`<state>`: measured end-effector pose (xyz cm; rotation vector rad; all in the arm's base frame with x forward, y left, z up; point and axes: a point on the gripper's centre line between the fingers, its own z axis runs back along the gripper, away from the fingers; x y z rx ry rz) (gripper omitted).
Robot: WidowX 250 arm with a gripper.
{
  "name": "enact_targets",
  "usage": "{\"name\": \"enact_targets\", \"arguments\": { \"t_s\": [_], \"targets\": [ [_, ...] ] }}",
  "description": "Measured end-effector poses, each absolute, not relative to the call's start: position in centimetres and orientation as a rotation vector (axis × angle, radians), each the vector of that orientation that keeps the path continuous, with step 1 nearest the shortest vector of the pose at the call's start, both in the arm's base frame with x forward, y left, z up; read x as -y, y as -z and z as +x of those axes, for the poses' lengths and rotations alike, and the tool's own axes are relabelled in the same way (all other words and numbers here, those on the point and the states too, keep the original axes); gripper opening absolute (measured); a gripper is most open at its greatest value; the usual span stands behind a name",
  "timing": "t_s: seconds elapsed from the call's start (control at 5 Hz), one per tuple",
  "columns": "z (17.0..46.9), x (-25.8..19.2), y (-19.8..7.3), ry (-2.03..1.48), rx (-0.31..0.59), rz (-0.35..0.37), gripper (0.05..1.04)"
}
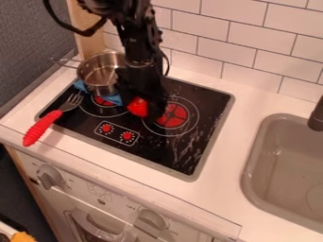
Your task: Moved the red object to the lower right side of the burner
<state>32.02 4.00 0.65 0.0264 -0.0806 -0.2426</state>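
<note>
Black arm (129, 33) enters from the top edge. Forearm and wrist (140, 59) sit above the gripper (147, 108), which hangs steeply downward. Dark cable (85, 32) loops out, upper left of the gripper.

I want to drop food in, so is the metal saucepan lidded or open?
Open: no lid sits on the saucepan, and its metal inside shows.
</note>
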Motion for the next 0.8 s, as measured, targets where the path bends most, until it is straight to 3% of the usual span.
{"name": "enact_targets", "arguments": {
  "t_s": [0.4,0.6,0.8],
  "targets": [
    [29.5,-2.8,-6.1,0.305,0.201,-0.064,0.877],
    [26.5,-0.7,-5.6,0.384,0.158,-0.125,0.877],
    [25.5,1.8,-4.2,0.488,0.119,-0.106,0.877]
  ]
}}
